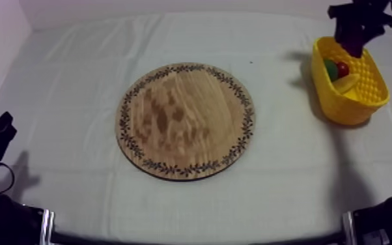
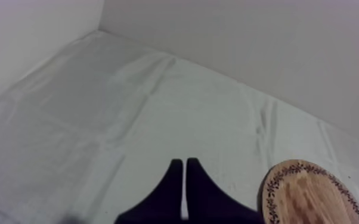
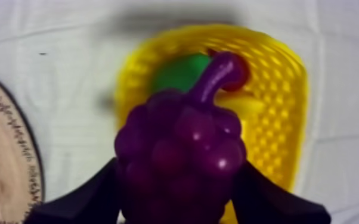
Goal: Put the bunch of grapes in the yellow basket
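The purple toy bunch of grapes (image 3: pixel 179 149) hangs in the air over the yellow latticed plastic basket (image 3: pixel 277 95), clear of the round wooden board (image 3: pixel 3 167) with its leaf-patterned rim. Its long axis runs straight out from my right tool (image 3: pixel 179 179), and the curved stem points away from the tool toward the basket's inside, its tip overlapping a small red fruit (image 3: pixel 241 71).

The bunch's near end is cut off by the edge of the right wrist view. It hides most of a green fruit (image 3: pixel 179 71) (kind unclear) and of a pale yellow fruit (image 3: pixel 247 107) lying in the basket. From the top camera the grapes cannot be told from the dark tool over the basket's far end.

The right tool's two black fingers (image 3: pixel 86 199) are spread to the bunch's width, pinching it at both sides. My left tool (image 2: pixel 185 173) is pressed together into a narrow wedge, holding nothing, low over the cloth-covered counter (image 2: pixel 98 107) beside the board.
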